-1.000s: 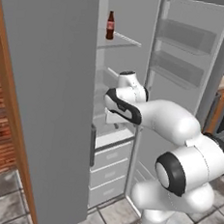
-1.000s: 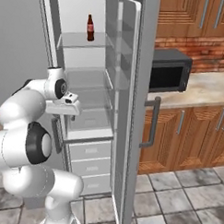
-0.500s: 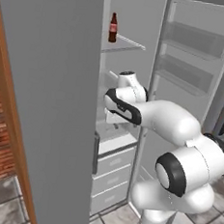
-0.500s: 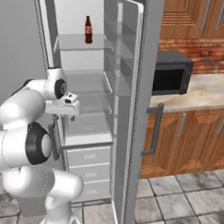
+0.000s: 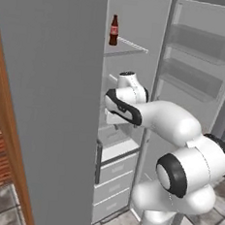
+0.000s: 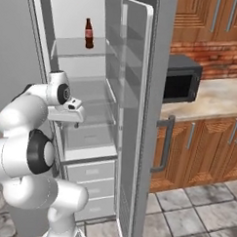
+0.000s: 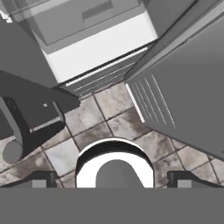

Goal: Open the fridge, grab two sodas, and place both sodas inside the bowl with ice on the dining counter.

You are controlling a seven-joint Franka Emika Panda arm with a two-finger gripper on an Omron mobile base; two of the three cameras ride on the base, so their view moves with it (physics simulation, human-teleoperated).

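Observation:
The fridge (image 5: 52,104) stands with its right door (image 6: 138,106) swung open and its left door closed. A slim dark cola bottle with a red label (image 5: 113,30) (image 6: 88,33), one of the sodas, stands upright on an upper glass shelf. My gripper (image 5: 115,118) (image 6: 72,121) hangs at mid height just in front of the open compartment, well below the bottle, pointing down. In the hand view my gripper (image 7: 112,181) is open with nothing between its fingertips (image 7: 41,179), looking down at the white drawers (image 7: 100,43) and the tiled floor. The bowl with ice and the dining counter are out of view.
The open door's lower edge (image 7: 188,87) is close on one side of the hand. White drawers (image 5: 116,166) fill the fridge's lower part. To the right a black microwave (image 6: 183,79) sits on the wall counter (image 6: 214,98) over wooden cabinets.
The whole picture has shifted a little in both base views, so the base has crept closer to the fridge. The arm keeps its pose and the gripper stays open.

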